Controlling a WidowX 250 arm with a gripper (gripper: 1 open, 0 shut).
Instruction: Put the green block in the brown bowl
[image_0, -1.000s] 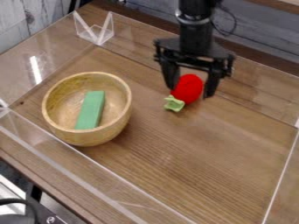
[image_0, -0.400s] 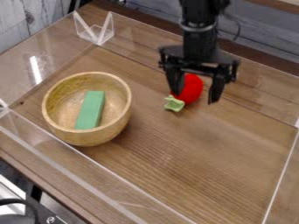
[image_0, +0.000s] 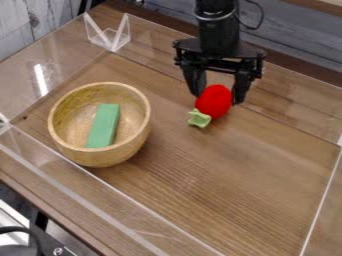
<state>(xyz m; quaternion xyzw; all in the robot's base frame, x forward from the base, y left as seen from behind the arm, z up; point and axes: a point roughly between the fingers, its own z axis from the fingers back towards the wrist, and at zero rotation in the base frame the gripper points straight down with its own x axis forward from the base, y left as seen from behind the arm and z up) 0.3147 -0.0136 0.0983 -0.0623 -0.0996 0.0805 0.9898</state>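
The green block (image_0: 104, 125) is already laid flat inside the brown bowl (image_0: 80, 152), while the gripper (image_0: 218, 92) is held released and empty well beside the bowl, so only withdrawal seems called for.

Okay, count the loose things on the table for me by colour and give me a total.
Green: 1, the green block lying in the bowl
Red: 1, the red round object below the open tool
Tan: 1, the brown bowl
Total: 3
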